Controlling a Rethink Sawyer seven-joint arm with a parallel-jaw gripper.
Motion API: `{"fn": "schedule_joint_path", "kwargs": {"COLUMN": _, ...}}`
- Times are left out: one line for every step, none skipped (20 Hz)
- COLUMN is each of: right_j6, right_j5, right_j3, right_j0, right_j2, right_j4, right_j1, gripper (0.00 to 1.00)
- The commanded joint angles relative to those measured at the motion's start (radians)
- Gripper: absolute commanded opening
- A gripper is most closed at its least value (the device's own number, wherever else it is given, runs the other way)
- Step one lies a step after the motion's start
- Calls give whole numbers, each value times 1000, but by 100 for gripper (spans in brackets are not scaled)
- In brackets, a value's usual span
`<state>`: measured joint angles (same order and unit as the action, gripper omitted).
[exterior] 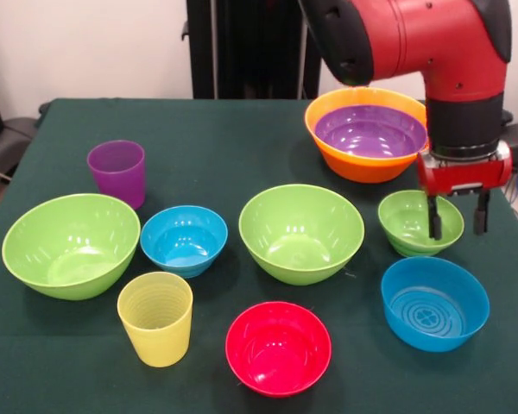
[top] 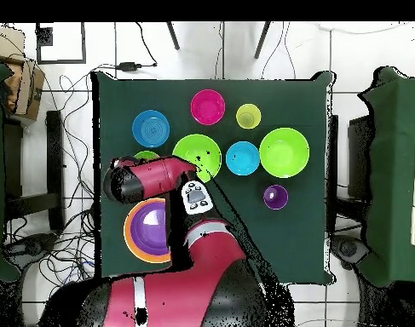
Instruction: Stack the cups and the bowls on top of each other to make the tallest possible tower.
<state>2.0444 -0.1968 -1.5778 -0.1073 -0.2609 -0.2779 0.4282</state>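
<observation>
We see the end effector point(exterior: 457, 216) spread over the small green bowl point(exterior: 410, 220), which sits mouth-up near the counter point(exterior: 242, 138) edge, beside the purple bowl point(exterior: 370, 131) nested in the orange bowl point(exterior: 363, 164).

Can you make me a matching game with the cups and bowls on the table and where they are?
Things:
1. purple bowl
2. claw
3. yellow cup
4. purple cup

Places, as seen in the front view:
A. standing alone at the back left
B. inside the orange bowl
C. hanging over the small green bowl
D. near the front, left of the red bowl

Pairs: 1-B, 2-C, 3-D, 4-A
</observation>
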Motion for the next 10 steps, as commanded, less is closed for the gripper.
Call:
{"fn": "schedule_joint_path", "kwargs": {"right_j6": 15, "right_j5": 78, "right_j3": 3, "right_j0": -9, "right_j2": 0, "right_j4": -94, "right_j1": -102, "gripper": 100}}
{"fn": "schedule_joint_path", "kwargs": {"right_j6": 18, "right_j5": 88, "right_j3": 9, "right_j0": -7, "right_j2": 3, "right_j4": -96, "right_j1": -112, "gripper": 100}}
{"fn": "schedule_joint_path", "kwargs": {"right_j6": 20, "right_j5": 98, "right_j3": 15, "right_j0": -5, "right_j2": 6, "right_j4": -99, "right_j1": -123, "gripper": 100}}
{"fn": "schedule_joint_path", "kwargs": {"right_j6": 23, "right_j5": 108, "right_j3": 22, "right_j0": -3, "right_j2": 10, "right_j4": -101, "right_j1": -133, "gripper": 100}}
{"fn": "schedule_joint_path", "kwargs": {"right_j6": 26, "right_j5": 117, "right_j3": 29, "right_j0": 1, "right_j2": 15, "right_j4": -102, "right_j1": -142, "gripper": 100}}
{"fn": "schedule_joint_path", "kwargs": {"right_j6": 28, "right_j5": 124, "right_j3": 35, "right_j0": 5, "right_j2": 20, "right_j4": -102, "right_j1": -149, "gripper": 100}}
{"fn": "schedule_joint_path", "kwargs": {"right_j6": 31, "right_j5": 132, "right_j3": 38, "right_j0": 7, "right_j2": 25, "right_j4": -102, "right_j1": -155, "gripper": 100}}
{"fn": "schedule_joint_path", "kwargs": {"right_j6": 32, "right_j5": 140, "right_j3": 42, "right_j0": 13, "right_j2": 32, "right_j4": -104, "right_j1": -156, "gripper": 100}}
{"fn": "schedule_joint_path", "kwargs": {"right_j6": 34, "right_j5": 154, "right_j3": 43, "right_j0": 15, "right_j2": 37, "right_j4": -105, "right_j1": -159, "gripper": 100}}
{"fn": "schedule_joint_path", "kwargs": {"right_j6": 44, "right_j5": 181, "right_j3": 38, "right_j0": 14, "right_j2": 40, "right_j4": -97, "right_j1": -162, "gripper": 0}}
